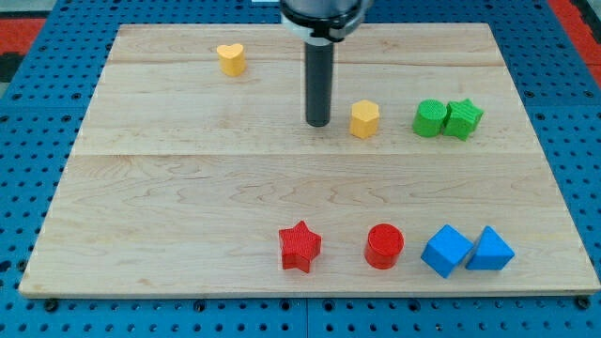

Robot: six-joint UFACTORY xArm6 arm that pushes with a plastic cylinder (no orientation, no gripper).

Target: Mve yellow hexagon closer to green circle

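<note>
- Currently my tip (318, 124), the lower end of the straight dark rod, is resting on the pale wooden table (188, 188), just to the view's left of the yellow hexagon block (365, 119), with a narrow gap showing between them.
- No hand is fitted to this arm, so nothing is clamping or opening; the rod alone is doing the contact work.
- Yellow hexagon block is sitting in the upper middle of the table, near the green circle block (430, 118) on its right, but apart from it.
- Green circle block is touching a green star block (463, 119) on its own right side.
- Yellow heart block (231, 59) is lying well apart, toward the view's top left.
- Along the view's bottom, a red star block (300, 247), a red circle block (384, 246) and two blue blocks (445, 251) (490, 250) of angular shape are sitting in a row, the blue pair touching.
</note>
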